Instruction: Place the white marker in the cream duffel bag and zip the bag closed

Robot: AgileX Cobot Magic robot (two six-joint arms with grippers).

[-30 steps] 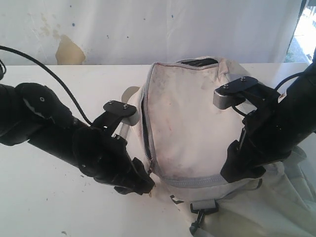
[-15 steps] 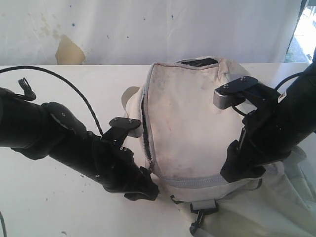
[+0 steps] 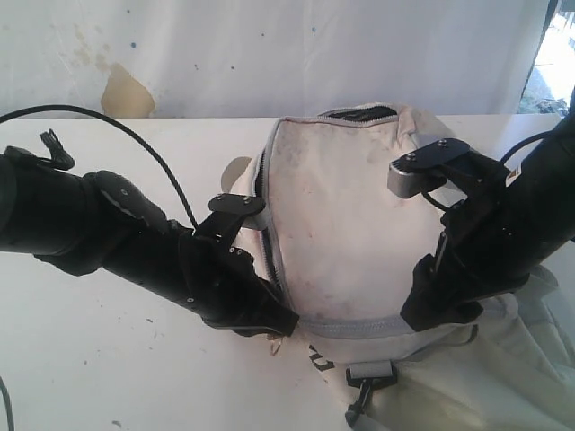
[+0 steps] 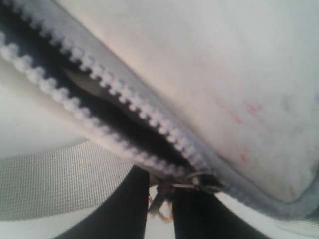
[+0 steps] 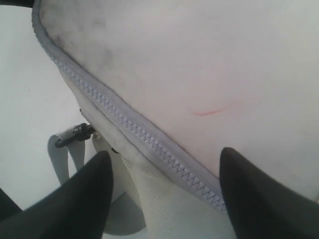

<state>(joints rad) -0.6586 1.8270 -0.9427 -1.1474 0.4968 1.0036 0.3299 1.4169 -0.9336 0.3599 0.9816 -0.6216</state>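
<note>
A white table (image 3: 117, 377) fills the lower part of the exterior view, its top marked with a few small dark specks near the front edge. Along its far edge stands a white wall (image 3: 269, 45). Low on the wall, toward the far left corner, is a tan patch (image 3: 126, 92), with faint yellowish stains (image 3: 85, 45) and tiny blue dots (image 3: 133, 43) above it.

Reddish-brown stains on cream duffel bag (image 3: 350, 224), light grey zipper (image 3: 359, 328), grey woven strap (image 4: 55, 184), white table (image 3: 108, 377)
</note>
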